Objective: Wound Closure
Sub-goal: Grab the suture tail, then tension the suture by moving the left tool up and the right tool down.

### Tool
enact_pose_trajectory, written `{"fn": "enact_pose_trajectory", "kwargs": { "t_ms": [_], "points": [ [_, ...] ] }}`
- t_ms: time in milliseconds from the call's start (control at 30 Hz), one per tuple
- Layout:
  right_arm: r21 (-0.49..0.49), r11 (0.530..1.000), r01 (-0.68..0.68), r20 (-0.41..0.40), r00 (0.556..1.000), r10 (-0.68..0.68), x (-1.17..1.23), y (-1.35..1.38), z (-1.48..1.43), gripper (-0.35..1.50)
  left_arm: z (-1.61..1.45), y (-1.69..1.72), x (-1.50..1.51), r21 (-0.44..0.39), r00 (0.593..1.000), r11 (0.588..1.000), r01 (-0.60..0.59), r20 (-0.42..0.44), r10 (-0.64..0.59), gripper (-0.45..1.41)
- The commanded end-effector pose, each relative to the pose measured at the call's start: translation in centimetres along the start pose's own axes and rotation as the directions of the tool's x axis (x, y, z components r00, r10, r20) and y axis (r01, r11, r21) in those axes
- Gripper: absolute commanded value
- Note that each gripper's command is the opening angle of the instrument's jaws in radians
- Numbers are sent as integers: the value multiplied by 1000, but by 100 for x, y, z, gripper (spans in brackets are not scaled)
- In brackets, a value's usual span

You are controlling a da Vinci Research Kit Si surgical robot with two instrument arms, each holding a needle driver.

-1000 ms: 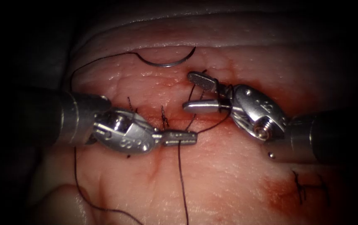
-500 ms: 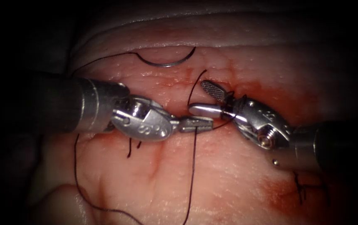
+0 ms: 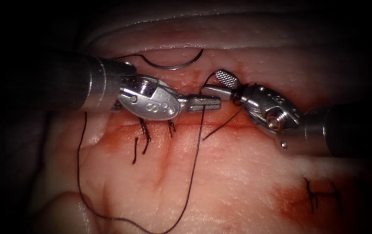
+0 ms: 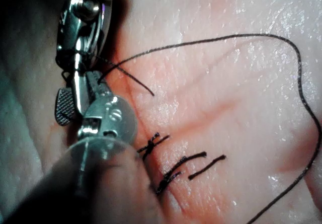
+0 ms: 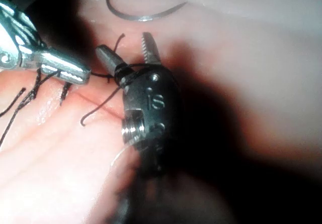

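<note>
Two tools meet over the tissue (image 3: 238, 173), a broad pale slab with red fluid (image 3: 294, 195) staining it beside the cut (image 3: 220, 123), which runs across the middle of the endoscope view and already carries knotted stitches (image 3: 145, 132) with short cut ends of thread (image 3: 135, 151). The left tool (image 3: 203, 103) reaches in with its jaws pressed together on the thread (image 3: 197, 151), which drops from the jaw tips, sweeps down over the near tissue in a long loop and climbs back up the left side. The right tool (image 3: 214, 82) faces it with its jaws spread apart and gripping nothing, though thread is wound around its neck just behind the jaws, and a short free tail (image 3: 218, 129) hangs from there toward the cut. The needle (image 3: 173, 65) lies loose on the far tissue above both tools, in neither tool and not driven into the tissue. The main risk, as I judge it, is that the wrap slides off the spread jaws before the tail is caught, since the tail is short and lies close to the tissue. The thread could also fray where the left jaws clamp it. The long loop could snag on the stitch ends or drag the loose needle.
</note>
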Motion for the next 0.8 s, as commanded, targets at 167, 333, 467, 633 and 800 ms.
{"fn": "enact_pose_trajectory", "kwargs": {
  "t_ms": [167,333,467,633,800],
  "points": [
    [35,999,-2,0,1000,2,-11,-22,21,-15,1,2,-2,-1,1000,1000,-2,2,2,-45],
    [-11,1000,-10,23,1000,10,-17,-32,12,-35,-8,3,-6,-1,1000,1000,3,12,-3,-45],
    [-18,999,37,-24,999,-37,-23,-44,-4,-35,-17,-4,-14,1,999,1000,22,24,-22,-45],
    [-131,958,255,-73,961,-266,-45,-69,-19,-35,-25,-30,-25,13,997,998,59,48,-60,-45],
    [-196,914,355,-6,932,-363,-67,-91,-23,-35,-23,-54,-36,30,993,996,84,74,-86,-45]
  ]
}}
